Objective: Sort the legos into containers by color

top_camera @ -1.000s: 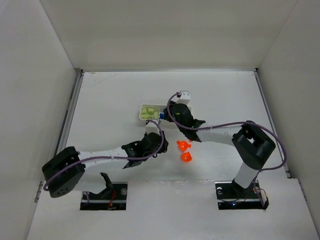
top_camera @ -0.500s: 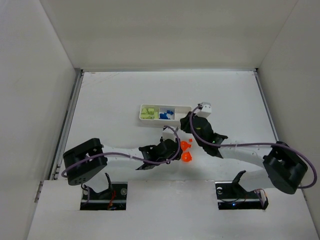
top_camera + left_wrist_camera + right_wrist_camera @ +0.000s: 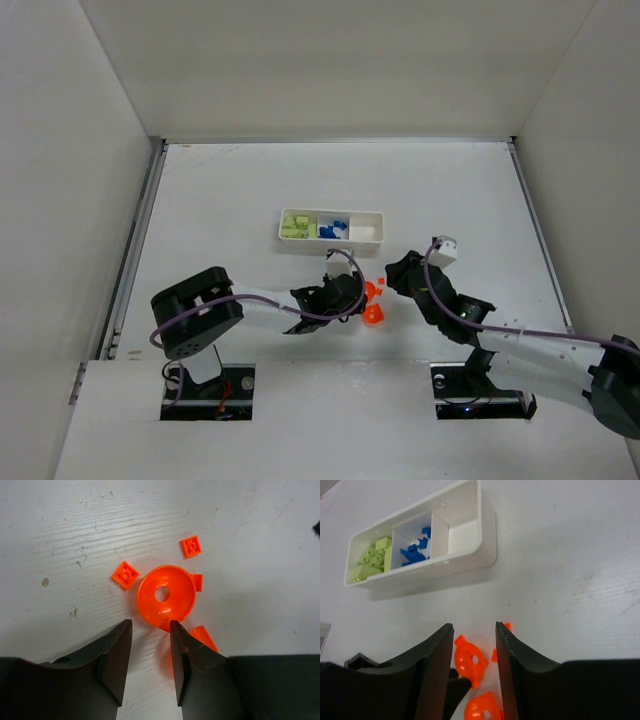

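Left claw (image 3: 149,632) apart, empty, at orange dish (image 3: 167,597) rim; closing off-centre could flick it. Right claw (image 3: 474,632) apart, empty.

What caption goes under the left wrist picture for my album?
Open left jaws at an orange round dish, small orange legos around it.

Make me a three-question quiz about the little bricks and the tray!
1. Where are the orange pieces? A in the tray; B on the table; C in a gripper.
2. Which colour fills the tray's middle box? A blue; B green; C orange.
3. How is the left gripper? A holding a blue brick; B squeezed shut; C open.
Answers: B, they lie on the table by the left gripper; A, blue bricks sit beside the green bricks; C, its jaws stand apart, nothing between.
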